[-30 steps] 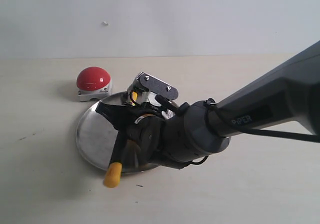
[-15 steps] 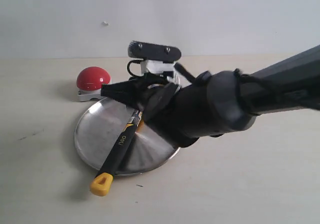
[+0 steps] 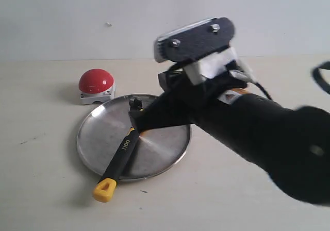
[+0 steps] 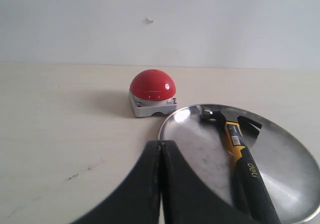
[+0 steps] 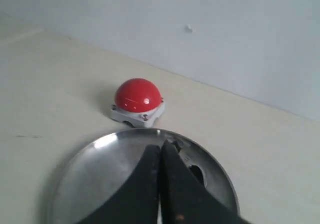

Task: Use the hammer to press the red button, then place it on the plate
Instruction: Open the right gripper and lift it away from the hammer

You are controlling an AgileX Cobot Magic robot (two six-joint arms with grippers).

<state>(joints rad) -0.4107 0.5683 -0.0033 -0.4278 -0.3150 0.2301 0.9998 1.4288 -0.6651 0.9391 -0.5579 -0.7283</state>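
The plate (image 3: pixel 98 133) sat on the counter (image 3: pixel 41 190) and held the hammer (image 3: pixel 122 148). Its head lay inside near the far rim, the black handle slanted across, and the yellow looped end overhung the near rim. The red button (image 3: pixel 96 80) stood just beside the plate, outside it. White lettering on the handle looked like "deli". The right hand (image 5: pixel 161 146), its 2 fingers pressed together and empty, hovered over the plate, hiding part of the hammer; its arm was blurred. The left hand (image 4: pixel 161 146) was likewise closed, holding nothing.
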